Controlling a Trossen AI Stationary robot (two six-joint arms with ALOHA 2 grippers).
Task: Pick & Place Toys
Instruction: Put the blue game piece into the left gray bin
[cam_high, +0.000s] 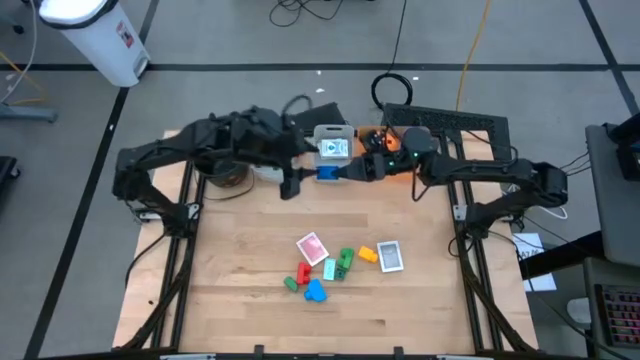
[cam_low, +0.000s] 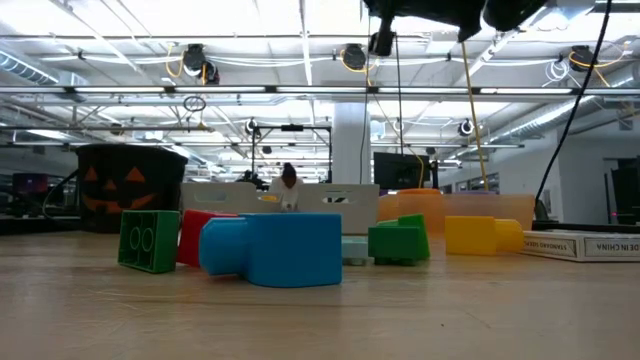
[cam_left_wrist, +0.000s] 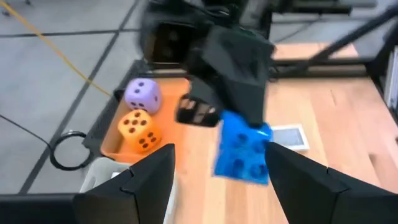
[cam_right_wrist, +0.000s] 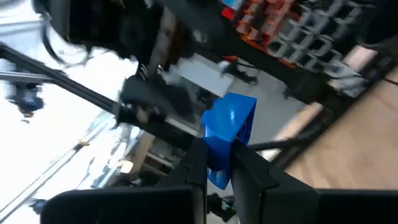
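My right gripper (cam_high: 345, 171) is shut on a blue block (cam_high: 328, 172) in the air over the table's far edge, beside a clear bin (cam_high: 333, 146). The block also shows in the left wrist view (cam_left_wrist: 242, 148) and the right wrist view (cam_right_wrist: 229, 134). My left gripper (cam_high: 290, 183) is open and empty just left of the block, and its fingers (cam_left_wrist: 149, 180) stand apart. An orange die (cam_left_wrist: 138, 129) and a purple die (cam_left_wrist: 143, 94) lie on the orange tray (cam_left_wrist: 109, 142). Several blocks (cam_high: 345, 262) and two cards (cam_high: 312, 247) lie on the table's near middle. My right gripper pinches the blue block between its two fingers (cam_right_wrist: 200, 163), on two opposite sides at one end (cam_right_wrist: 219, 163). The fingers point toward the table's left. The rest of the block sticks out past the fingertips, and the block is lifted clear of the table.
A black pumpkin-face pot (cam_low: 130, 185) stands at the far left under my left arm. A card box (cam_low: 580, 243) lies at the right. A blue block (cam_low: 280, 248), green blocks (cam_low: 148, 240) and a yellow block (cam_low: 480, 235) lie in the near middle. Bare wood lies around them.
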